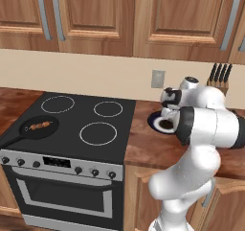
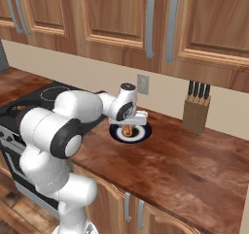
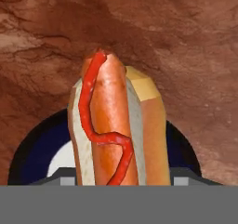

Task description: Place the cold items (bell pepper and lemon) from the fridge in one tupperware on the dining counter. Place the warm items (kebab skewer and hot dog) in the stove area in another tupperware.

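Note:
A hot dog [image 3: 116,125] in a bun with a ketchup line stands between my gripper [image 3: 123,179] fingers, close to the hand camera. The jaws press its two sides. Below it lies a dark blue plate [image 3: 28,158] with a white centre, on the brown wooden counter. From the right base view the gripper [image 2: 129,123] points down over the plate [image 2: 142,135] with the hot dog [image 2: 127,130] at its tips. The kebab skewer [image 1: 39,126] lies in a black pan [image 1: 24,132] on the front left of the stove.
The black stove top [image 1: 95,115] with its oven sits left of the plate. A knife block [image 2: 196,112] stands at the back wall to the right, and a wall outlet [image 2: 142,84] is behind the plate. Wooden cabinets hang overhead.

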Robot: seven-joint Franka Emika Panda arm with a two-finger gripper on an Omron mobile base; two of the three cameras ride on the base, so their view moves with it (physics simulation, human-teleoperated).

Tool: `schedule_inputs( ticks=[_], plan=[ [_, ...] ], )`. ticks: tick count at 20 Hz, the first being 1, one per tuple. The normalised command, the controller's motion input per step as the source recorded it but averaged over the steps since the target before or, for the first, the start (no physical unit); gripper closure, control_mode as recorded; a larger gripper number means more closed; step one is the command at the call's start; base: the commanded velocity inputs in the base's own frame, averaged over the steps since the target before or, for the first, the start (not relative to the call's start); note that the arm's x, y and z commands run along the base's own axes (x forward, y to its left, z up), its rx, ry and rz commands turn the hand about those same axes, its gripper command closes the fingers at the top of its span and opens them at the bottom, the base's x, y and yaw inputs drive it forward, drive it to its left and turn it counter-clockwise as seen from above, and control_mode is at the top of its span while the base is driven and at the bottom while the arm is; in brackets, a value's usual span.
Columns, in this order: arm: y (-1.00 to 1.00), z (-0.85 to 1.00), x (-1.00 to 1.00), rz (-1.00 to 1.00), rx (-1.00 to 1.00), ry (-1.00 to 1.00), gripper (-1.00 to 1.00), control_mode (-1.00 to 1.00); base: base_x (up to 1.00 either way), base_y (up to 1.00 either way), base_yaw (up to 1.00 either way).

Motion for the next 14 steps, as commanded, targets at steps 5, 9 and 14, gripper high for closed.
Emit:
schedule_inputs(
  ticks=[5,9,14],
  plan=[
    [0.04,0.86,-1.00,0.06,0.00,-0.40,1.00,-1.00,0.00,0.00,0.00],
    [0.46,0.46,-1.00,0.09,-0.05,-0.19,1.00,-1.00,0.00,0.00,0.00],
    [0.76,0.62,-1.00,0.11,-0.17,-0.02,1.00,-1.00,0.00,0.00,0.00]
  ],
)
